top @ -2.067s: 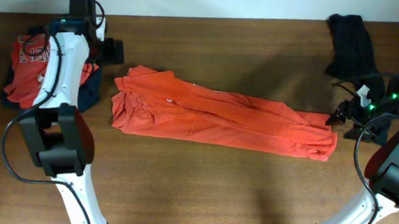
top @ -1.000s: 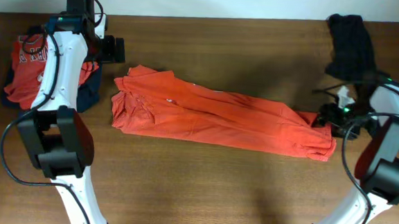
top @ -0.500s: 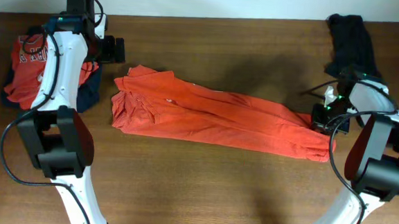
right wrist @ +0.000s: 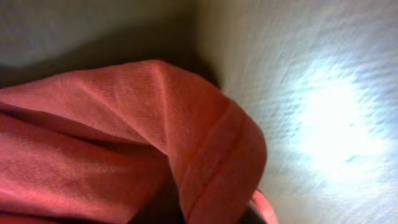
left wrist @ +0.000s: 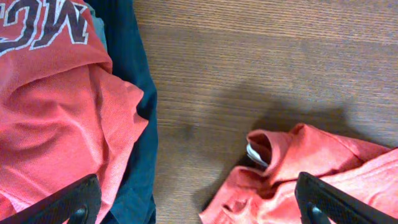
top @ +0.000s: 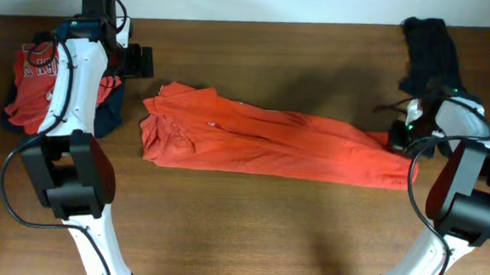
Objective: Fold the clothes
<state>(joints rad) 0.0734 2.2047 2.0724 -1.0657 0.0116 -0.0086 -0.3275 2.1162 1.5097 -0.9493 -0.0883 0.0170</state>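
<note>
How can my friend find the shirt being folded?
Look at the brown table: a long orange shirt lies across its middle, right end at the right gripper. The lettered shirt is bunched at the left edge and the black clothes sit far right; only this one is stretched out.

A brown wooden surface [top: 248, 231] spanned the overhead view, its grain running left to right, with a soft dark shadow lying toward the far side, right of centre. Beyond the far edge ran a pale strip [top: 262, 0]; what it was could not be told. On the right wrist view, a bright glare patch [right wrist: 336, 124] washed out the grain.
</note>
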